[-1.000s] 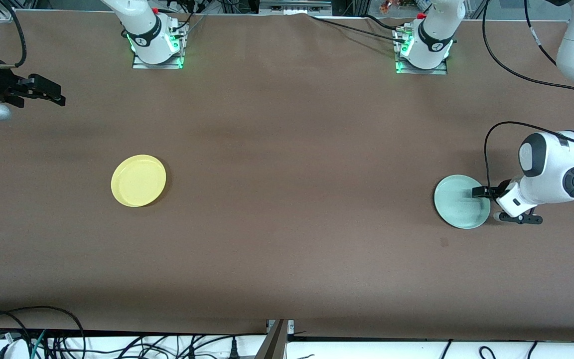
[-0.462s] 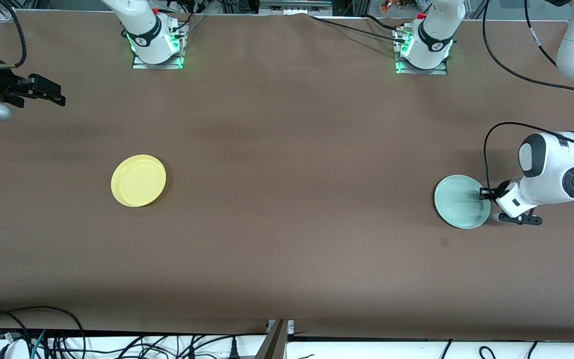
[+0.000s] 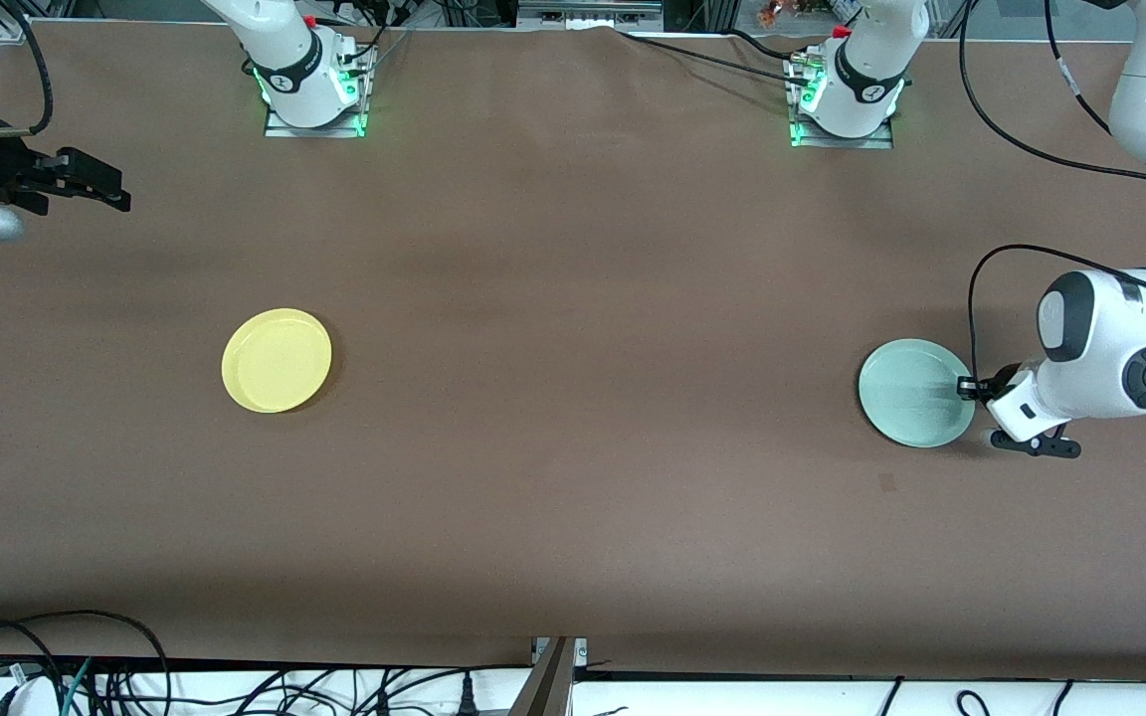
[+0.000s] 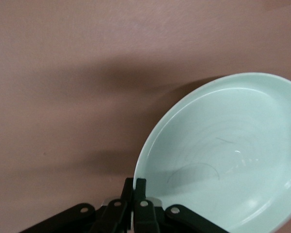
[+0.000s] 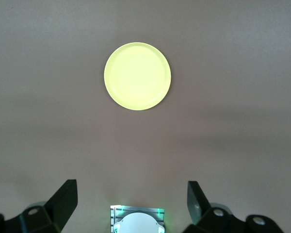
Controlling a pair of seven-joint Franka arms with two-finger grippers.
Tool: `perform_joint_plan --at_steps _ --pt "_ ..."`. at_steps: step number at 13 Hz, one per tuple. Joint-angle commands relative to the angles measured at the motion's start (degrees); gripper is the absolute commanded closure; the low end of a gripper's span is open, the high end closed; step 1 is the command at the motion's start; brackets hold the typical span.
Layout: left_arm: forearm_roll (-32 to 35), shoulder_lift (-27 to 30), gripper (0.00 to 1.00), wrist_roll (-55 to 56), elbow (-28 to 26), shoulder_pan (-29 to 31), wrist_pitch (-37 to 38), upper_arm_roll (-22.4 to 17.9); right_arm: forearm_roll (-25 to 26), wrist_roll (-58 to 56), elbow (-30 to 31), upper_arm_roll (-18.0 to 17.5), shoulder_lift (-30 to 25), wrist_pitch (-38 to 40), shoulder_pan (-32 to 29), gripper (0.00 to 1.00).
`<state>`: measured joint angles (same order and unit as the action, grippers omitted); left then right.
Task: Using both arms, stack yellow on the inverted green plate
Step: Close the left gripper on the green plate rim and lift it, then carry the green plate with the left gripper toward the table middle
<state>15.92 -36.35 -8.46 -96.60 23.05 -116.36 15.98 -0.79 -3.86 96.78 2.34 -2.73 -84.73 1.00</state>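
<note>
**A:** What has the left tool (image 3: 968, 387) got?

**B:** Its fingers (image 4: 135, 194) are pinched together on the rim of the green plate (image 3: 915, 393), at the left arm's end of the surface (image 3: 573, 298). In the left wrist view the plate is tipped, hollow side toward the camera, with a dark shadow under its raised edge.

**A:** Any change from half a second ago?

**B:** Small but clear. The plate has shifted slightly toward the right arm's end and a touch farther from the front camera, and the left arm's wrist has gone along with it. A second ago the tool reached in over the plate's inside; now it is at the rim only.

**A:** And the yellow (image 3: 277, 360) one?

**B:** It has not moved. It lies flat, hollow side up, toward the right arm's end, well apart from the green plate.

**A:** The right tool (image 3: 95, 189)?

**B:** The right arm waits at its own end of the surface, unmoved. Its fingers (image 5: 63, 201) are spread wide with nothing between them.
</note>
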Motion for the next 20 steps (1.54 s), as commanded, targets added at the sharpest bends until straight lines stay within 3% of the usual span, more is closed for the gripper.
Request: perform_joint_plan --at_steps 1,9,14,17,20 --pt "3.1 0.3 1.0 0.2 9.7 -5.6 11.1 -0.5 0.1 -0.6 -0.2 0.1 -0.3 0.6 0.1 0.0" --pt "11.3 0.1 1.0 5.5 22.8 -25.8 21.0 -0.7 0.1 -0.7 -0.2 0.2 -0.3 0.6 0.1 0.0" --pt "22.7 -0.9 1.0 18.6 23.6 -40.2 21.0 -1.5 0.1 -0.7 -0.2 0.2 -0.3 0.6 0.1 0.0" --pt "25.4 -2.3 1.0 25.5 24.0 -50.7 21.0 -7.0 0.1 -0.7 -0.2 0.4 -0.3 0.6 0.1 0.0" --pt "25.4 -5.3 1.0 28.8 26.5 -64.1 21.1 -17.0 0.1 -0.7 -0.3 0.4 -0.3 0.6 0.1 0.0"
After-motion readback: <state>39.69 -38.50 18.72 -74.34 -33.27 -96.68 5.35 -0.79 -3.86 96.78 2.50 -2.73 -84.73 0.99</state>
